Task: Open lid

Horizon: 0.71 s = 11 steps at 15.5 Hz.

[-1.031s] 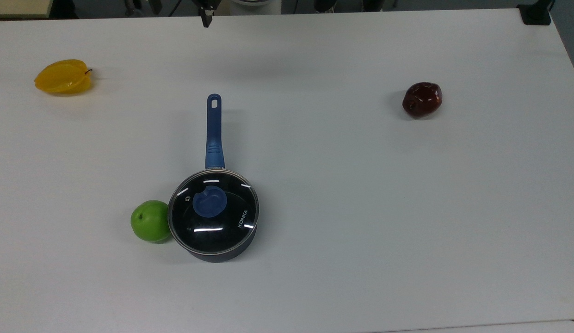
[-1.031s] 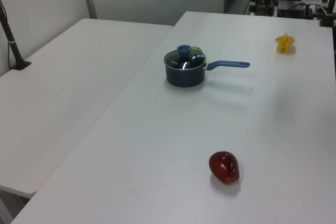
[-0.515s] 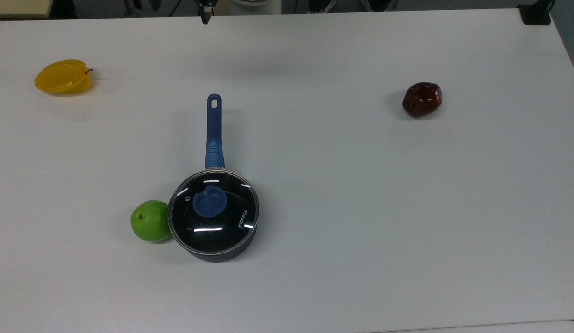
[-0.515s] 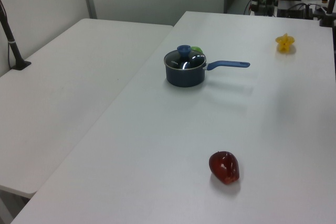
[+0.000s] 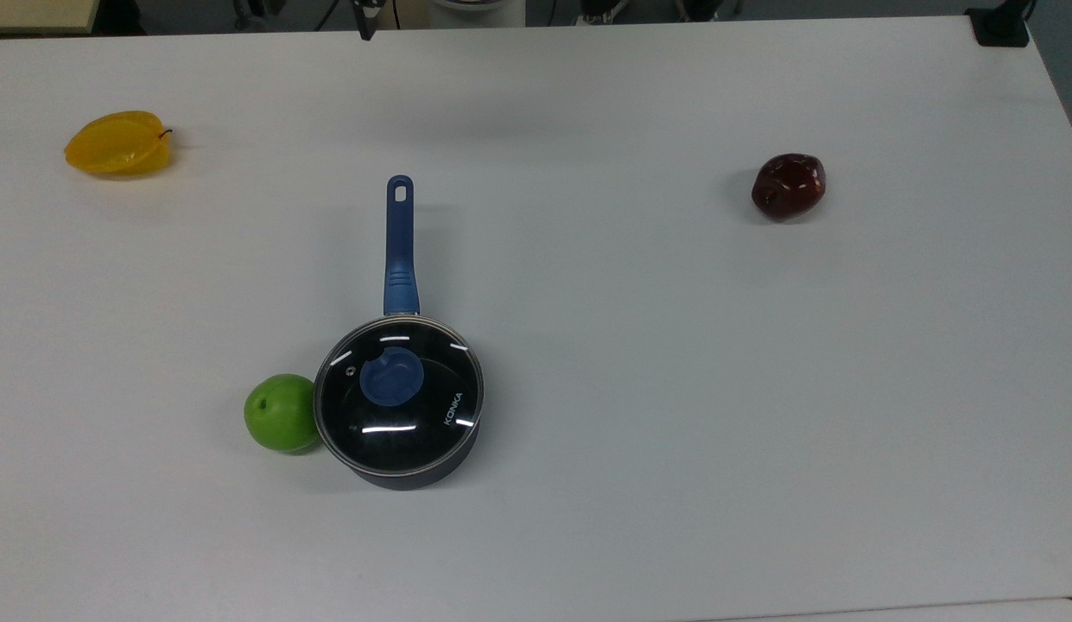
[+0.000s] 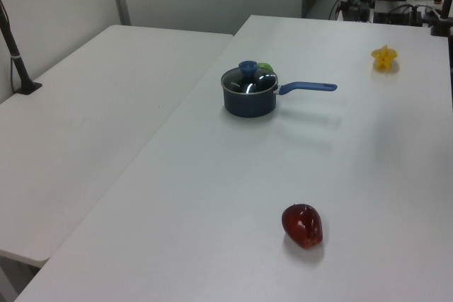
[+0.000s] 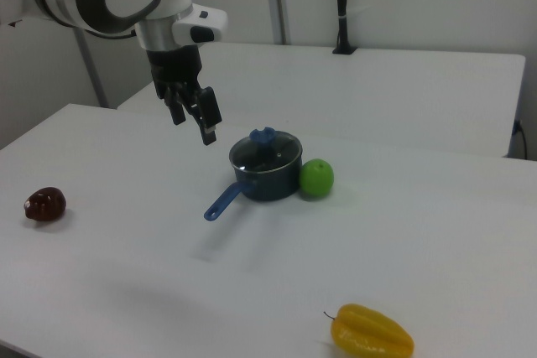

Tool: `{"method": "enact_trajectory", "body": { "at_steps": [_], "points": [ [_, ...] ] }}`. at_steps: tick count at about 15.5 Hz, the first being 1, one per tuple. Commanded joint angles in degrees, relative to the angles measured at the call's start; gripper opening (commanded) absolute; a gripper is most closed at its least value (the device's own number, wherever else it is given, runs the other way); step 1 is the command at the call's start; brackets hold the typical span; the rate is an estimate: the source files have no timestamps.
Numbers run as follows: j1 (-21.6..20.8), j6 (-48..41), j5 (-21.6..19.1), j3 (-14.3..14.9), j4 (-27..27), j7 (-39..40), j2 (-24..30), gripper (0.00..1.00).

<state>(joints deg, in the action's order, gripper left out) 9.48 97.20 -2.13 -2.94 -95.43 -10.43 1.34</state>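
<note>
The lid [image 5: 415,415], clear glass with a metal rim and a blue knob [image 5: 391,377], sits closed on the dark saucepan [image 7: 267,180]. The pan's long blue handle [image 5: 399,250] points toward the top view's top edge. In the left view the lid [image 6: 252,82] rests flat on the pan too. My gripper [image 7: 195,127] hangs in the air, open and holding nothing, up and to the right view's left of the lid [image 7: 270,152]. In the top view just its tip [image 5: 364,24] pokes in at the top edge, far from the pan.
A green apple [image 5: 281,413] touches the pan on the top view's left. A yellow starfruit [image 5: 118,142] lies far upper left and a dark red fruit [image 5: 788,186] at the right. The white table [image 5: 674,389] spreads wide around them; a second table [image 6: 85,125] adjoins it.
In the top view the gripper's tip has drifted a little left and further up toward the edge. The pan, lid and fruits have not moved.
</note>
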Motion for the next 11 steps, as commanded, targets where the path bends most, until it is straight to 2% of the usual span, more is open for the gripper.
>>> {"method": "enact_trajectory", "body": {
  "at_steps": [1,5,9,11],
  "points": [
    [0.53,-0.7,-1.3,-0.04,5.58,0.32,-4.13,1.0],
    [0.18,3.41,-3.4,0.04,6.31,-1.6,-5.47,1.0],
    [-0.87,14.48,-2.45,-0.66,6.4,-15.9,-10.03,1.0],
    [-3.49,18.7,-1.48,-0.57,6.4,-20.22,-12.14,1.0]
  ]
}}
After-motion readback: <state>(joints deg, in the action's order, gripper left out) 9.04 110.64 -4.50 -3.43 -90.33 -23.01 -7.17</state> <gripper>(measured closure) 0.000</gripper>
